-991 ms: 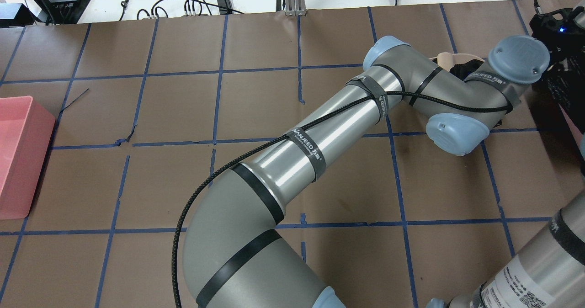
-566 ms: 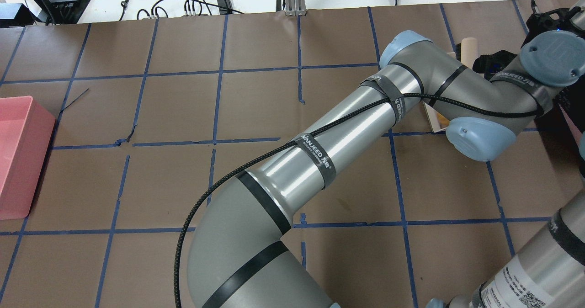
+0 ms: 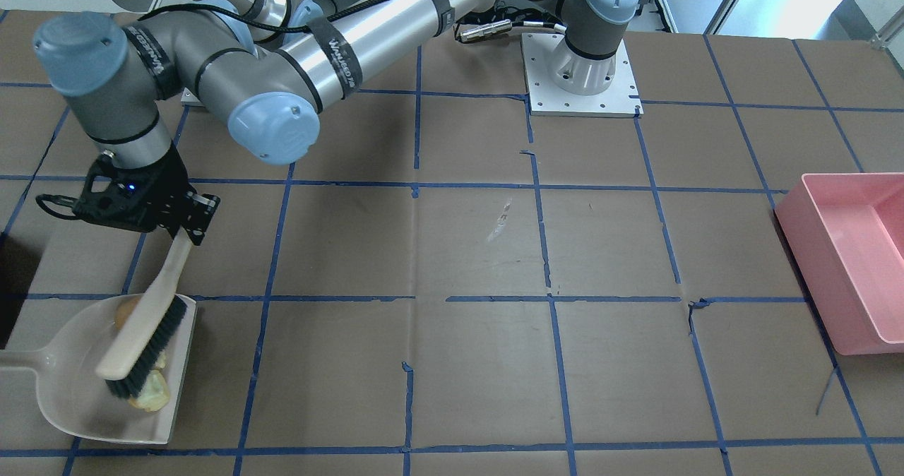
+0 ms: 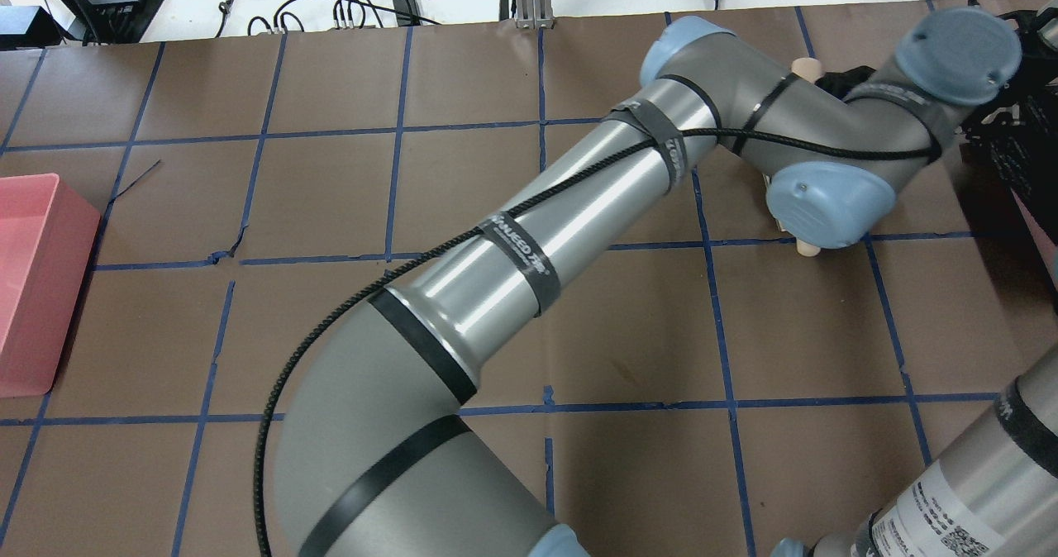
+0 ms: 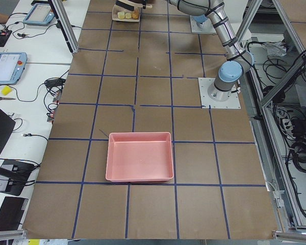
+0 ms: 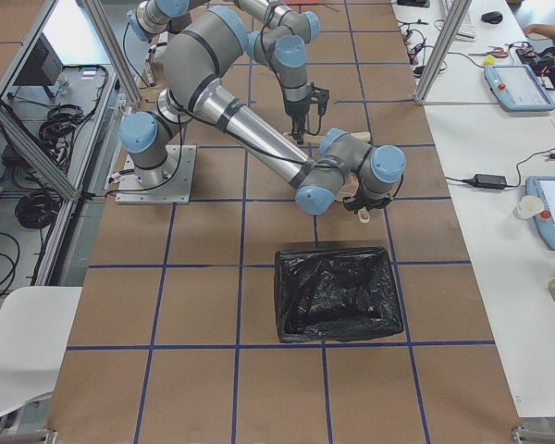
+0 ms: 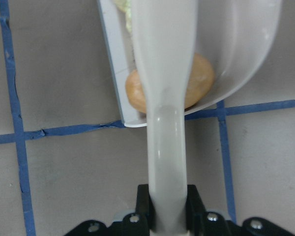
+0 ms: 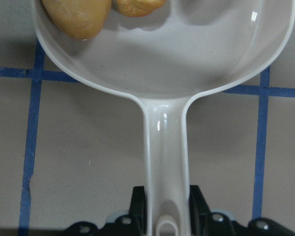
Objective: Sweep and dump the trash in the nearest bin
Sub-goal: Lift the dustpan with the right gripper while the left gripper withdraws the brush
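My left gripper (image 3: pixel 185 232) is shut on the handle of a cream brush (image 3: pixel 152 299). Its black bristles are above the white dustpan (image 3: pixel 63 391). The left wrist view shows the gripper (image 7: pixel 167 206) clamped on the handle, above the tan-orange potato-shaped lump (image 7: pixel 201 78) in the dustpan (image 7: pixel 246 49). My right gripper (image 8: pixel 166 206) is shut on the dustpan's handle. The lump (image 8: pixel 78 14) and a bread-like chunk (image 8: pixel 137 6) lie in the dustpan (image 8: pixel 187 59). From the front, a chunk (image 3: pixel 150 393) shows by the pan's lip; the brush partly hides the rest.
A black-lined bin (image 6: pixel 338 291) stands close to the dustpan on the robot's right. A pink bin (image 3: pixel 847 250) stands at the table's far other end. My left arm (image 4: pixel 529 235) crosses the table diagonally. Blue tape lines grid the brown table.
My left arm's wrist swung to the right, then back left and up, with the brush still held. The pink bin has not moved.
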Motion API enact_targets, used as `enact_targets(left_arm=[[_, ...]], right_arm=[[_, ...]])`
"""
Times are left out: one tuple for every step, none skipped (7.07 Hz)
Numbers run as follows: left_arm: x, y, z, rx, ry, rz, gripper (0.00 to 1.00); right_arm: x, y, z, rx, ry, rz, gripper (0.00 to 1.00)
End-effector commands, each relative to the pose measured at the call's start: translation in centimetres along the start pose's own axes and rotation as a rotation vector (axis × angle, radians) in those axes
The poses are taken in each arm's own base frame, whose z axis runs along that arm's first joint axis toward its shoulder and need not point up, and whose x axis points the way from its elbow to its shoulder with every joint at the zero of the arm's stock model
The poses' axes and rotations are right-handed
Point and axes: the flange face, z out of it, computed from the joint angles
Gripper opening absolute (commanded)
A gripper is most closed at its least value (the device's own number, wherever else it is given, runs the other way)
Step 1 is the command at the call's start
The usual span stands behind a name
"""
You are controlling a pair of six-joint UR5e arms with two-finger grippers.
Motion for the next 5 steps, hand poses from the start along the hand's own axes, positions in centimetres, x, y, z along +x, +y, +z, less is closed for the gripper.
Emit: enact_targets(left_arm=[[-10.5, -1.2, -2.5, -0.123, -0.008, -0.069, 0.01], [-14.6, -0.1, -2.6, -0.183, -0.042, -0.074, 0.01], [-19.5, 0.9, -2.8, -0.24, -0.068, -0.09, 0.01], [-23.5, 3.2, -2.6, -0.293, -0.083, -0.102, 0.01], [-26.4, 7.1, -2.0, -0.348, -0.108, -0.11, 0.01]], right_arm=[[-2.4, 3.7, -1.5, 0.121, 0.035, 0.099, 0.01], [-4.3, 6.4, -2.7, 0.219, 0.058, 0.18, 0.01], [-6.4, 8.6, -5.8, 0.289, 0.089, 0.256, 0.01], [-9.7, 11.1, -9.3, 0.367, 0.146, 0.35, 0.01], [-13.5, 13.4, -12.4, 0.482, 0.208, 0.467, 0.02]])
